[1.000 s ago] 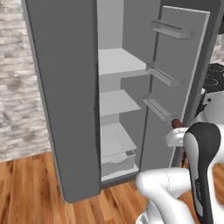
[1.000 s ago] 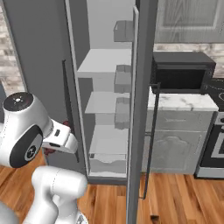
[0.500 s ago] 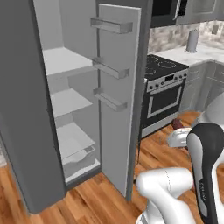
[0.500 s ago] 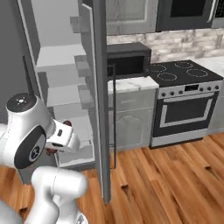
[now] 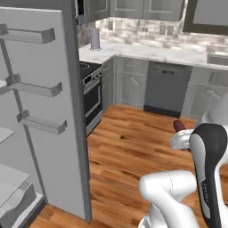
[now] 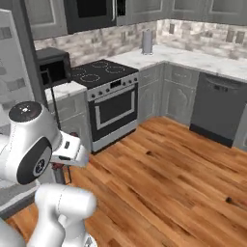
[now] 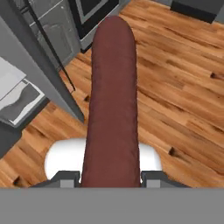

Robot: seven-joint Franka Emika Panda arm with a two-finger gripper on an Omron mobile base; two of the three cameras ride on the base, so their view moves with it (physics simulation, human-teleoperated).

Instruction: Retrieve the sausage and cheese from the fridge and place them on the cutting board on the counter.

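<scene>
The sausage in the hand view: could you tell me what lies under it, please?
Beyond the sausage, held in the shut gripper, lies wooden floor, with the fridge door edge at left. The floor directly behind the sausage is covered.

The sausage (image 7: 111, 100) looks smooth and matt, dark red-brown. The floor (image 6: 183, 173) is glossy plank wood with dark knots. The counter (image 5: 147, 51) is veined white marble, polished. The fridge (image 5: 53, 111) door is matt grey, the oven (image 6: 113, 111) front brushed metal.

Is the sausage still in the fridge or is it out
Out: the sausage sits between the shut jaws over the wood floor.
</scene>
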